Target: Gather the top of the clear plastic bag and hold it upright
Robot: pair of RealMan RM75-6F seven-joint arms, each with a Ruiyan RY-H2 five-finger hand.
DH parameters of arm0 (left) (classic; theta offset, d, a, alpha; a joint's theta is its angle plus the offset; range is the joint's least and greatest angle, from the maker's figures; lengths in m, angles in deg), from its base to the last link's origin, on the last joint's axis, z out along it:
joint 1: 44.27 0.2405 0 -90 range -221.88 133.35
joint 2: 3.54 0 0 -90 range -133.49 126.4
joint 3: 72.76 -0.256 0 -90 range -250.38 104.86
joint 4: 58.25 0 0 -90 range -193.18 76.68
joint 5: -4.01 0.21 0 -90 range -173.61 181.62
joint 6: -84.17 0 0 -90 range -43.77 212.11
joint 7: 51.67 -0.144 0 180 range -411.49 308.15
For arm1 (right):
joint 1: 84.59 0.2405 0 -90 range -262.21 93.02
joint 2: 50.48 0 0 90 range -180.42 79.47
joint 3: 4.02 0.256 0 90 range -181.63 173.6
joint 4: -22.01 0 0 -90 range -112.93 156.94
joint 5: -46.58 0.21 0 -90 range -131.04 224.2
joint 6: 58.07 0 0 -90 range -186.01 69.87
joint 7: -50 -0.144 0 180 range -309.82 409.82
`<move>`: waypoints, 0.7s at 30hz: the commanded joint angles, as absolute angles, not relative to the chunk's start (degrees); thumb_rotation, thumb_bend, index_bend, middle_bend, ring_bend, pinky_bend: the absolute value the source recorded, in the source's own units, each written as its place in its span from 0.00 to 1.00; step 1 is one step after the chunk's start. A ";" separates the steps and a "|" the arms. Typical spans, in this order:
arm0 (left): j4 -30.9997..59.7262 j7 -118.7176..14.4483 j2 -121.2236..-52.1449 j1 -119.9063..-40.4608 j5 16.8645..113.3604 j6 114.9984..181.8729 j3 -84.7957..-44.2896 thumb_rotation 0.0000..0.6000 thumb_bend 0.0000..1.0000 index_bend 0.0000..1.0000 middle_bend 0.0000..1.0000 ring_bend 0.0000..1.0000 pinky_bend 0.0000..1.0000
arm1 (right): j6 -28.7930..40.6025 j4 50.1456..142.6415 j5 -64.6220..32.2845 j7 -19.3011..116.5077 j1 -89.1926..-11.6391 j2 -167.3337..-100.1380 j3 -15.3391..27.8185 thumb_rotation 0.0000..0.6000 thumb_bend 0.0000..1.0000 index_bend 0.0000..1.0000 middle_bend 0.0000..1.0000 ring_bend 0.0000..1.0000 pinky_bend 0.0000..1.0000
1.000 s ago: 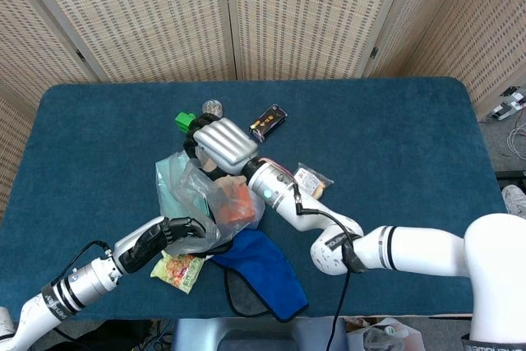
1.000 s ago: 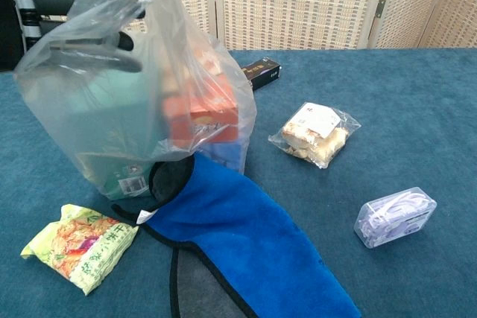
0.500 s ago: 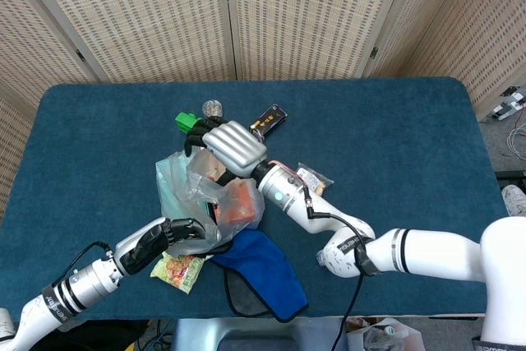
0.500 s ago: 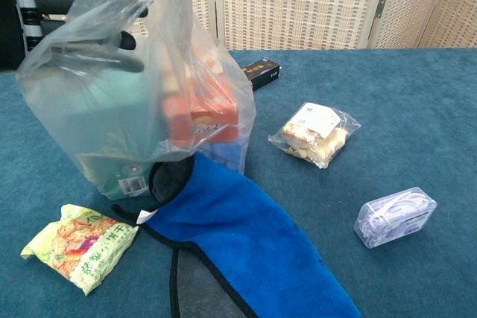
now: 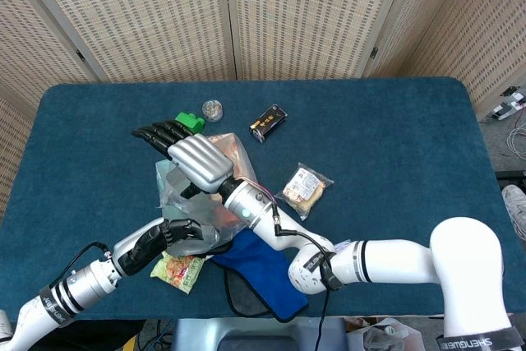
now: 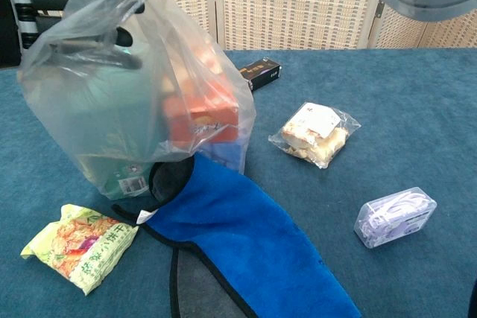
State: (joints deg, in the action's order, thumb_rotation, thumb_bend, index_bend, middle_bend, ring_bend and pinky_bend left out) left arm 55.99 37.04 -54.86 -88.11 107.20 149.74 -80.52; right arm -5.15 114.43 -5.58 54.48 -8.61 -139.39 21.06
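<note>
Clear plastic bag (image 6: 127, 87) sits on the blue table (image 5: 394, 137), left of centre, standing roughly upright in the chest view with its top bunched at upper left. Inside I see an orange box (image 6: 201, 118) and a pale green pack (image 6: 97, 121).

My left hand (image 5: 168, 236) is at the bag's near lower edge in the head view — dark fingers (image 5: 185, 226) curled into the film, gripping a fold of plastic. My right hand (image 5: 185, 150) is above the bag's top, silver back facing the camera, dark fingers (image 5: 156, 131) stretched out straight toward the left, side by side. I cannot tell whether they touch the plastic; nothing shows held in them.

Around the bag: a blue cloth (image 6: 246, 243) lies against its base and runs toward the near edge — a green-yellow snack packet (image 6: 78, 243) is just left of the cloth. To the right, well apart, a wrapped pastry (image 6: 313, 133) and a small clear case (image 6: 395, 216). Behind the bag, a dark box (image 6: 261, 72), a green object (image 5: 191, 122) and a small round jar (image 5: 213, 109)
</note>
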 commanded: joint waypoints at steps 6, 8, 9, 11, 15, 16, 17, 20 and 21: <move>56.08 37.12 -54.77 -87.93 106.82 149.93 -80.40 0.13 0.09 0.38 0.31 0.30 0.16 | 1.14 114.23 -9.80 52.83 -12.11 -140.46 22.42 1.00 0.09 0.00 0.07 0.00 0.04; 55.97 37.44 -54.83 -87.93 106.50 149.95 -80.24 0.13 0.09 0.38 0.31 0.30 0.16 | 3.05 114.34 -11.61 51.52 -13.43 -140.51 22.62 1.00 0.11 0.00 0.07 0.00 0.04; 55.91 37.75 -54.88 -87.93 106.36 149.97 -80.18 0.13 0.09 0.38 0.31 0.30 0.16 | 3.94 114.37 -12.27 50.93 -14.03 -140.61 22.72 1.00 0.11 0.00 0.07 0.00 0.04; 55.80 38.65 -54.92 -87.93 106.13 150.14 -80.02 0.13 0.09 0.38 0.31 0.30 0.16 | 5.59 114.29 -13.69 49.66 -15.24 -140.75 22.90 1.00 0.12 0.00 0.06 0.00 0.03; 55.58 41.17 -54.95 -88.05 105.77 150.51 -79.67 0.13 0.09 0.38 0.31 0.30 0.16 | 7.83 114.14 -15.46 47.52 -17.36 -140.63 23.36 1.00 0.11 0.00 0.05 0.00 0.02; 55.48 41.88 -54.91 -88.14 105.75 150.53 -79.57 0.13 0.09 0.38 0.31 0.30 0.16 | 8.24 114.24 -15.60 46.94 -18.00 -140.44 23.56 1.00 0.10 0.00 0.05 0.00 0.01; 55.37 42.32 -54.86 -88.22 105.72 150.51 -79.51 0.13 0.09 0.38 0.31 0.30 0.16 | 8.43 114.42 -15.67 46.33 -18.50 -140.21 23.75 1.00 0.09 0.00 0.05 0.00 0.01; 55.06 42.93 -54.79 -88.34 105.20 150.50 -79.08 0.13 0.09 0.38 0.31 0.30 0.16 | 8.56 115.13 -15.69 44.52 -20.05 -139.25 24.26 1.00 0.04 0.00 0.05 0.00 0.00; 55.00 42.99 -54.80 -88.36 104.99 150.45 -78.95 0.13 0.09 0.38 0.31 0.30 0.16 | 8.58 115.37 -15.75 43.98 -20.50 -139.01 24.34 1.00 0.02 0.00 0.05 0.00 0.00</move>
State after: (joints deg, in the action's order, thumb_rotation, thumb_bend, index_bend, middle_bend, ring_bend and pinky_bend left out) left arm 55.09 42.92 -54.81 -88.32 105.09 150.47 -79.06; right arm 8.46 114.95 -15.63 44.66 -19.85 -139.50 24.07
